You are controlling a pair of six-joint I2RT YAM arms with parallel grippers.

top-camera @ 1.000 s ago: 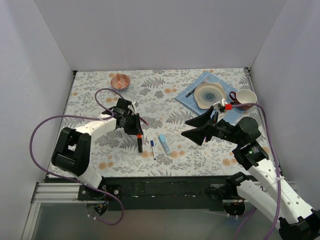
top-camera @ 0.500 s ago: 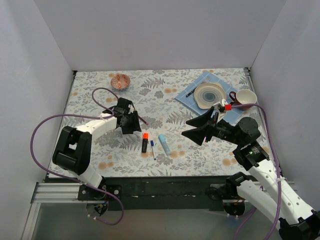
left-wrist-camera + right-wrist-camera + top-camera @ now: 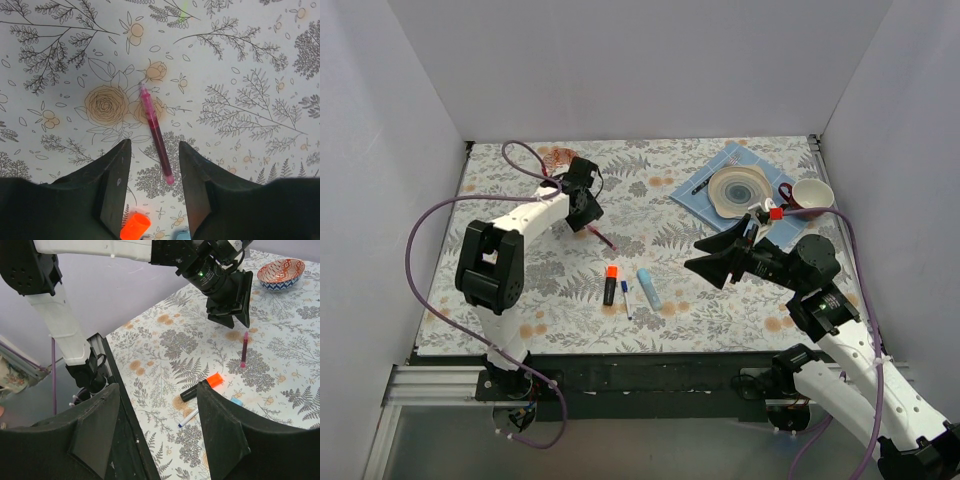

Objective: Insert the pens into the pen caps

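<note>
The black marker with orange end [image 3: 610, 284] lies mid-table, beside the thin white pen with blue tip [image 3: 625, 298] and the chunky light-blue marker [image 3: 648, 287]. The dark-red pen [image 3: 603, 238] lies farther back. My left gripper [image 3: 585, 212] is open and empty above the dark-red pen [image 3: 155, 135], whose near end sits between the jaws in the left wrist view; the orange end [image 3: 135, 227] shows at the bottom. My right gripper [image 3: 705, 265] is open and empty, held above the table right of the pens. I see no loose caps.
A patterned bowl [image 3: 560, 160] stands at the back left, close behind the left gripper. A blue napkin with a plate [image 3: 738, 190], dark cutlery [image 3: 702, 185] and a cup [image 3: 810, 195] are at the back right. The table's near edge [image 3: 125, 390] shows in the right wrist view.
My left gripper let go of the black marker, which now lies flat, and moved back and away toward the bowl, over the dark-red pen. The right arm has not moved.
</note>
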